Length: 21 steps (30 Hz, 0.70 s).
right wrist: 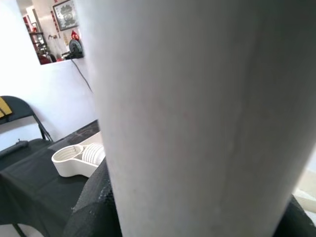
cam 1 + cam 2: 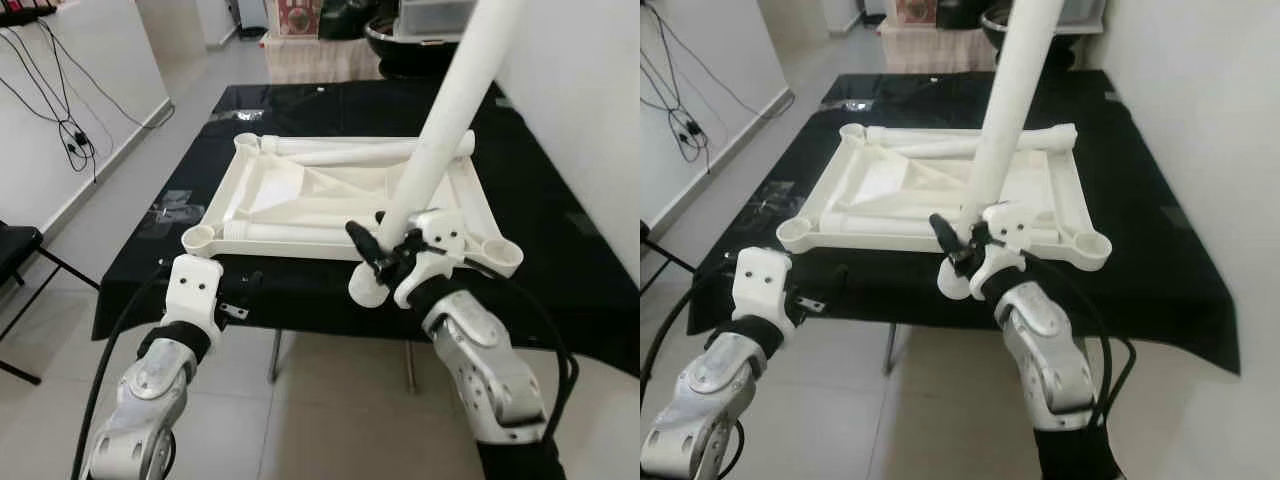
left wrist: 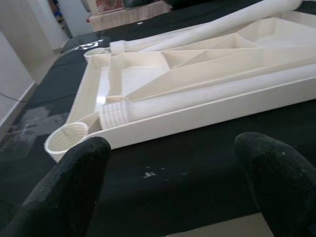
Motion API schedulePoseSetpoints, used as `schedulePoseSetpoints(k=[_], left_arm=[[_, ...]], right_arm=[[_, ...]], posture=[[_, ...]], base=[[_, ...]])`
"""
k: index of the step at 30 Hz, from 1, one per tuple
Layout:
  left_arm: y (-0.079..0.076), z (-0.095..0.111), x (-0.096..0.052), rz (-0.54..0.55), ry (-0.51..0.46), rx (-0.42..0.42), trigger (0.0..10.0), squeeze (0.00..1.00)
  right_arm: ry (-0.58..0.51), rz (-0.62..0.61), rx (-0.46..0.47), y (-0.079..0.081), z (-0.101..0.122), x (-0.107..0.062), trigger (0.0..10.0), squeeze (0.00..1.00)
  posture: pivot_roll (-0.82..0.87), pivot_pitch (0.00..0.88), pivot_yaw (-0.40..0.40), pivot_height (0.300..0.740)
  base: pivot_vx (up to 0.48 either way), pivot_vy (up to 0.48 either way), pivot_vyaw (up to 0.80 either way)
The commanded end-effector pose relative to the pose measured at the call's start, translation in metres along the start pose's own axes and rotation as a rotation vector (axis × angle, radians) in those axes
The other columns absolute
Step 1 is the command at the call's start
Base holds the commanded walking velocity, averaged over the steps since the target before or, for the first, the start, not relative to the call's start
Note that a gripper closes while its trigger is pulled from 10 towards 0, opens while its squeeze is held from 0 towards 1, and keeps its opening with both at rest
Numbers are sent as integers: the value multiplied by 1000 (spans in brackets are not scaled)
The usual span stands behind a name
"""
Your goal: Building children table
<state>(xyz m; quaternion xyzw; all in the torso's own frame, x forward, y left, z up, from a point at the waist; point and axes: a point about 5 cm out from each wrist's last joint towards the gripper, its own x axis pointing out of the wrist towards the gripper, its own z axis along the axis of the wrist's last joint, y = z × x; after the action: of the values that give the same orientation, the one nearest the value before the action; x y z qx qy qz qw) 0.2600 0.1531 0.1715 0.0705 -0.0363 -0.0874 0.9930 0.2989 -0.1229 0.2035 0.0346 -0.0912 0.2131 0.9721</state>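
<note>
- An upturned white tabletop (image 2: pixel 300 190) lay flat on a black-draped worktop (image 2: pixel 560 270), its ribbed underside facing up, with a round socket at each corner.
- Several loose white legs (image 2: pixel 350 152) rested inside the tabletop's frame, some along its far rail and one with a ridged, threaded end (image 3: pixel 114 112) near the front-left socket (image 3: pixel 66 138).
- The right claw (image 2: pixel 385 255) was clamped on a long, smooth white leg (image 2: pixel 445 120), which leaned up and away to the right over the tabletop; its lower end hung just off the worktop's near edge.
- In the right wrist view, that leg (image 1: pixel 197 118) stood pressed between the black fingers (image 1: pixel 94 202).
- The left claw (image 3: pixel 173 187) hovered at the worktop's near edge, close to the front-left socket, its fingers (image 3: pixel 74 173) spread wide with nothing between them.
</note>
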Motion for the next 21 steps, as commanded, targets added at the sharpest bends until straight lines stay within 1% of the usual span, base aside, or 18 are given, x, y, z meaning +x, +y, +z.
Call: schedulePoseSetpoints(k=[1, 4, 11, 13, 18, 21], left_arm=[[-4, -4, 0, -5, 23, -2, 10000, 0], [-6, -5, -1, -13, 22, -5, 10000, 0], [-6, -5, -2, -16, 26, -9, 10000, 0], [-6, -5, -2, -14, 28, -11, 10000, 0], [-6, -5, -2, -17, 28, -12, 10000, 0], [-6, -4, -2, -18, 24, -13, 10000, 0]], right_arm=[[-30, 3, 3, 0, 7, 1, 10000, 0], [-32, 2, -6, 0, 8, 2, 10000, 0], [-29, 8, -9, 1, 7, 2, 10000, 0], [-9, 6, -6, 2, 3, 1, 10000, 0], [-9, 12, -4, 3, 3, 2, 10000, 0], [-14, 13, -2, 4, 3, 2, 10000, 0]], posture=[[-76, 74, 28, 740], [-76, 75, 27, 740], [-74, 78, 25, 740], [-74, 79, 26, 740], [-74, 78, 26, 740], [-75, 77, 26, 740]], base=[[0, 0, 0], [0, 0, 0], [353, 0, 0], [360, 0, 0], [359, 0, -800], [361, 0, 0]])
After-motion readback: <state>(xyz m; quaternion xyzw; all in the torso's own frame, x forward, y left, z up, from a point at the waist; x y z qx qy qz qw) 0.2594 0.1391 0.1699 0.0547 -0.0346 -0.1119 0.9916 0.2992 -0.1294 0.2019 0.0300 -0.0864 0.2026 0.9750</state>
